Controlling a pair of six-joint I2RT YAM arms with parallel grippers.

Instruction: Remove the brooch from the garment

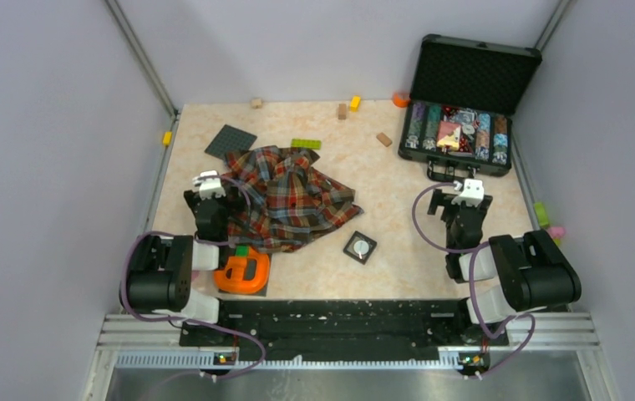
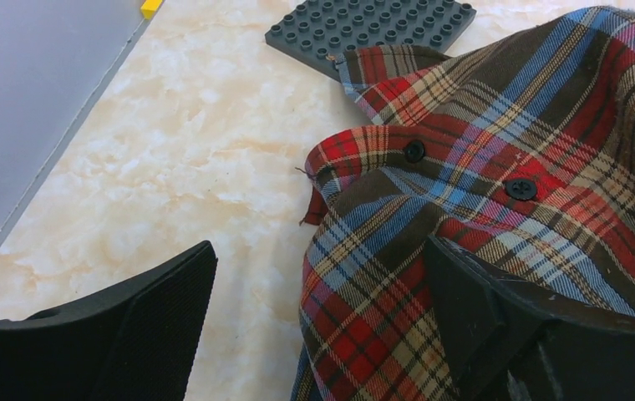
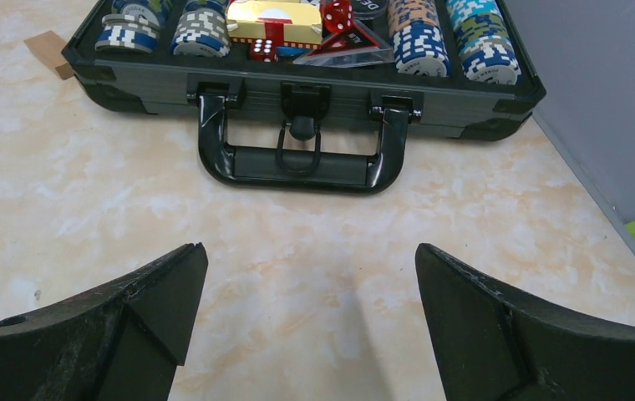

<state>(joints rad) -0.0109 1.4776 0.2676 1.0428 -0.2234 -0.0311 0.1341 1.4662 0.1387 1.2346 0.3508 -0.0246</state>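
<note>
**Two arms of matching build.** The left arm (image 1: 160, 280) and the right arm (image 1: 531, 276) have bulky, rounded black joint housings with pale grey-white links between them. A white block (image 1: 207, 184) caps each wrist. A thin purple cable (image 1: 419, 219) loops along each arm. The left claw (image 2: 318, 251) and the right claw (image 3: 310, 251) each carry two wedge-shaped, matt black fingers (image 2: 155, 313), whose inner faces bear a fine ribbed texture.

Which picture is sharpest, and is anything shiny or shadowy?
Left wrist view: the shirt is crisp, the near fingers loom huge. Right wrist view: glare on the case handle. Top view: soft even light, faint shadows, the brooch a tiny pale dot.
</note>
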